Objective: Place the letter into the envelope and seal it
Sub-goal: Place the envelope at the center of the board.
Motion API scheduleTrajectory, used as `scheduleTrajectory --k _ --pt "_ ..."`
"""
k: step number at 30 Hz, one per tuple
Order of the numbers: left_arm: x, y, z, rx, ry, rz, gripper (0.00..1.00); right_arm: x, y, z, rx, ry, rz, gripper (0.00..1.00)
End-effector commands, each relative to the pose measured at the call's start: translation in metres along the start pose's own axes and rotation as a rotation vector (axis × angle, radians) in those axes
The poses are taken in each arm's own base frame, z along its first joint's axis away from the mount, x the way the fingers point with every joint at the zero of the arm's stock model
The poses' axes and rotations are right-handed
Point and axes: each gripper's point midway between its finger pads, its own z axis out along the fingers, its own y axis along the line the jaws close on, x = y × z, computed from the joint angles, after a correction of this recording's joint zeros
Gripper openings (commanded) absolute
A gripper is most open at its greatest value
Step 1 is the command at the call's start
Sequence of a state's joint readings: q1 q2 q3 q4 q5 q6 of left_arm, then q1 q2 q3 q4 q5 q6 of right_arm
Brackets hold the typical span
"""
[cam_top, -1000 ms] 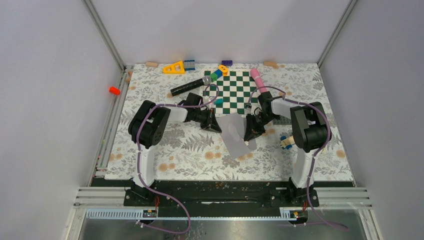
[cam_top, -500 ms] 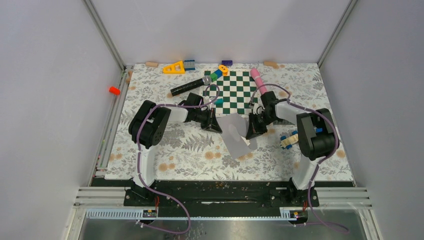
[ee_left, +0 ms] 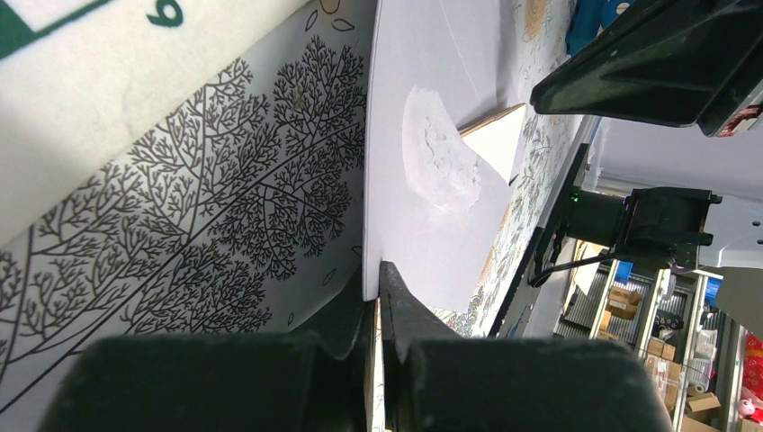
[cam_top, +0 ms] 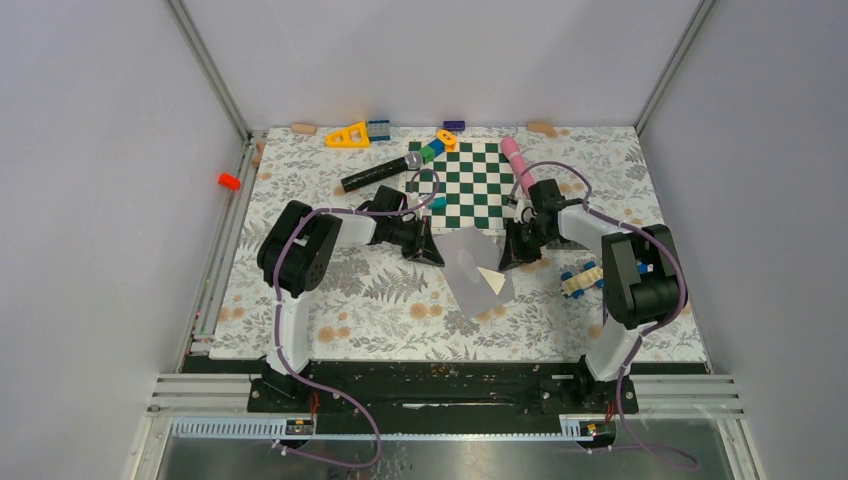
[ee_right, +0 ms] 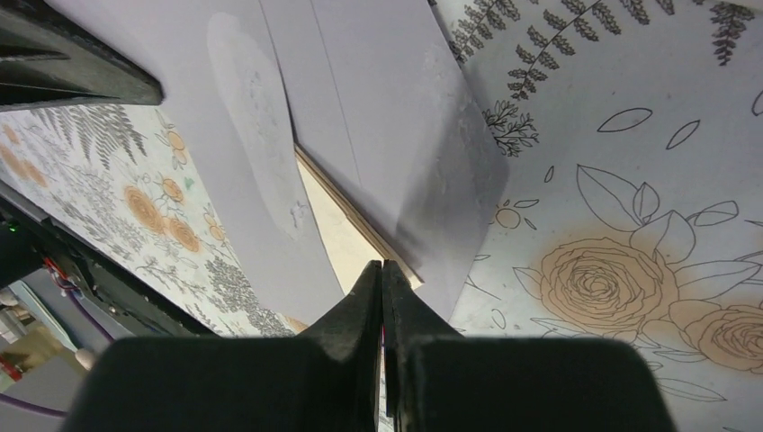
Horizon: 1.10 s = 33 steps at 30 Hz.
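**Operator:** Report tool state.

**Technician:** Left gripper (ee_left: 372, 292): fingers together, clamped on one corner of the plain light grey flat paper envelope (cam_top: 468, 262). Right gripper (ee_right: 382, 268): fingers pressed together with nothing between them, tips just over the envelope's open edge.

**Operator:** What changed in the last second?

**Technician:** The right gripper stood partly apart over the envelope. It has since closed and drawn back toward the envelope's right edge. The flap lies as before, with more of the cream wedge now uncovered.

**Operator:** Meaning for the task?

**Technician:** Insertion appears done. The cream paper letter (ee_right: 346, 236) sits inside, with a wedge showing under the flap. Sealing appears incomplete, as the flap edge is not pressed flat.

**Operator:** Location and surroundings?

**Technician:** The envelope lies mid-table on the floral table cover (cam_top: 330, 300), between both grippers.
- The green-and-white checkered mat (cam_top: 470, 185) is just behind it.
- The black microphone (cam_top: 380, 173) and pink cylinder (cam_top: 514, 158) lie farther back.
- A blue-and-cream toy piece (cam_top: 582, 281) sits apart on the right.

Only the right gripper itself stands over the flap.
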<state>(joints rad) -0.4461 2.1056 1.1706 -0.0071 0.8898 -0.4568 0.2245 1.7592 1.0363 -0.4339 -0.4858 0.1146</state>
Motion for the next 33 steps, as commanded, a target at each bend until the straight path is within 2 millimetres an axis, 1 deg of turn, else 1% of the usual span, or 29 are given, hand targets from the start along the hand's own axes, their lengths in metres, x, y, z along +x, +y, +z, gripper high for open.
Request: scheduleTrajectory --k 1,3,5,7,9,11,17,24,28,33 --pt "0.011 0.017 0.006 -0.062 0.025 -0.021 0.0 0.001 -0.006 -0.004 0.028 0.062 -0.046 0.01" --pt "0.011 0.018 0.007 -0.062 0.026 -0.021 0.0 0.001 -0.004 -0.005 0.021 0.079 -0.057 0.23" --pt "0.011 0.019 0.008 -0.062 0.028 -0.024 0.0 -0.001 -0.003 -0.005 0.015 0.079 -0.061 0.37" --pt "0.011 0.02 0.008 -0.064 0.028 -0.026 0.0 -0.004 -0.004 -0.003 0.015 0.084 -0.058 0.45" --pt "0.011 0.019 0.008 -0.062 0.029 -0.024 0.0 -0.006 -0.006 -0.001 0.023 0.093 -0.058 0.5" --pt "0.011 0.018 0.008 -0.064 0.027 -0.023 0.0 -0.006 -0.007 0.002 0.014 0.111 -0.077 0.5" --pt "0.012 0.02 0.008 -0.065 0.029 -0.025 0.0 0.001 0.0 0.007 -0.05 0.177 -0.074 0.47" --pt "0.012 0.02 0.009 -0.063 0.032 -0.029 0.0 0.011 0.009 0.009 -0.114 0.235 -0.079 0.43" --pt "0.012 0.019 0.009 -0.063 0.031 -0.026 0.0 0.014 0.011 0.009 -0.125 0.252 -0.069 0.41" --pt "0.012 0.018 0.008 -0.063 0.028 -0.021 0.0 0.016 0.014 0.011 -0.147 0.265 -0.045 0.36"
